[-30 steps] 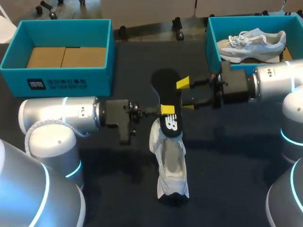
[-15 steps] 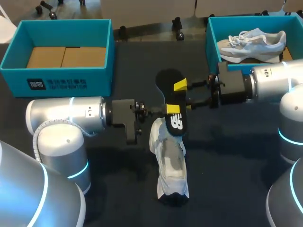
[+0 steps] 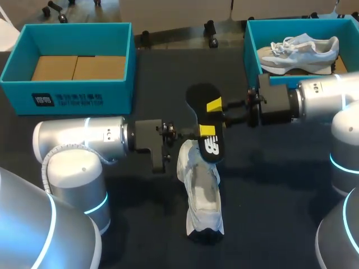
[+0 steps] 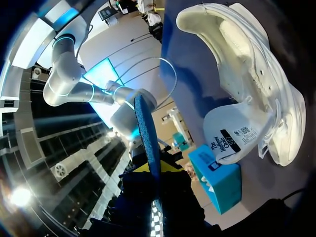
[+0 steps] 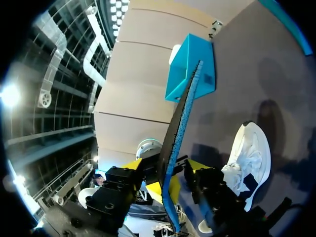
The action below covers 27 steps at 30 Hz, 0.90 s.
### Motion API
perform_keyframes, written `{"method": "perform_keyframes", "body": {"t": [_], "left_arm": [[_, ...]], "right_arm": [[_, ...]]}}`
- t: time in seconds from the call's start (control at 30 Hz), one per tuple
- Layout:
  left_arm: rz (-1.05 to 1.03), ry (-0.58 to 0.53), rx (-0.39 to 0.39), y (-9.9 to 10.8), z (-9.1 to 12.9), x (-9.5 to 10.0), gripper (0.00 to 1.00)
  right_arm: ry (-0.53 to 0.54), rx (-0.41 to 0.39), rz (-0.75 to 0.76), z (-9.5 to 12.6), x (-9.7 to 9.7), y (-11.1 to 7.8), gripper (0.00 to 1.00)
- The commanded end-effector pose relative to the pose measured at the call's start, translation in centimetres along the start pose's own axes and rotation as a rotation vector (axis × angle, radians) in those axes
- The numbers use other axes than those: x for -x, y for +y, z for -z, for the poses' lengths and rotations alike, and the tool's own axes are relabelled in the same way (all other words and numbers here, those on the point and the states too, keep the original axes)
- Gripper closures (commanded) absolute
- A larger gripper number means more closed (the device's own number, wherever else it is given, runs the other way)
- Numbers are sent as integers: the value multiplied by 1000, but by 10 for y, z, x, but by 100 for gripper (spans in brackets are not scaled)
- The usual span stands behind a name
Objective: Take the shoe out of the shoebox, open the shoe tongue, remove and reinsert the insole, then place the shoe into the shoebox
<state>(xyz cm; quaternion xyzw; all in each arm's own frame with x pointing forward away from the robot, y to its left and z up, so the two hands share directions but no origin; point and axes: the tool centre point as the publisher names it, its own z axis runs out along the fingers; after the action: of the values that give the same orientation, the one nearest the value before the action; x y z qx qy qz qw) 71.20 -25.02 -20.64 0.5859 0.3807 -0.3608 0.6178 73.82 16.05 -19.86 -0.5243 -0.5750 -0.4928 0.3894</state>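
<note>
Insole (image 3: 202, 115) leans over the white shoe (image 3: 203, 193) — left shoebox (image 3: 73, 92), right shoebox (image 3: 251, 47) behind.

Dark table (image 3: 162, 78), left shoebox (image 3: 73, 96), right shoebox (image 3: 251, 47) at back; white shoe (image 3: 203, 196) in front

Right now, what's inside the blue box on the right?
One pale shoe lying on brown cardboard. The box's near wall is mostly hidden behind the right arm.

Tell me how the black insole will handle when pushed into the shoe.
Likely light and thin: the insole looks a slim strip edge-on. Probably bendy yet self-supporting, spanning left gripper and right gripper nearly straight. It may buckle against the shoe.
</note>
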Motion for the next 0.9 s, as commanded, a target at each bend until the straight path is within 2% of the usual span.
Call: {"method": "perform_keyframes", "body": {"t": [0.03,0.37,0.5,0.9], "left_arm": [[-3,-4,7,-4,-2,0,100],[-12,-7,17,-7,-1,0,100],[-17,-2,21,-6,0,0,100],[-23,0,25,-6,1,-3,100]], "right_arm": [[2,7,1,-2,0,-2,53],[2,19,8,1,-1,0,55],[9,16,3,-1,0,0,54],[14,11,-4,-6,-2,-1,58]]}}
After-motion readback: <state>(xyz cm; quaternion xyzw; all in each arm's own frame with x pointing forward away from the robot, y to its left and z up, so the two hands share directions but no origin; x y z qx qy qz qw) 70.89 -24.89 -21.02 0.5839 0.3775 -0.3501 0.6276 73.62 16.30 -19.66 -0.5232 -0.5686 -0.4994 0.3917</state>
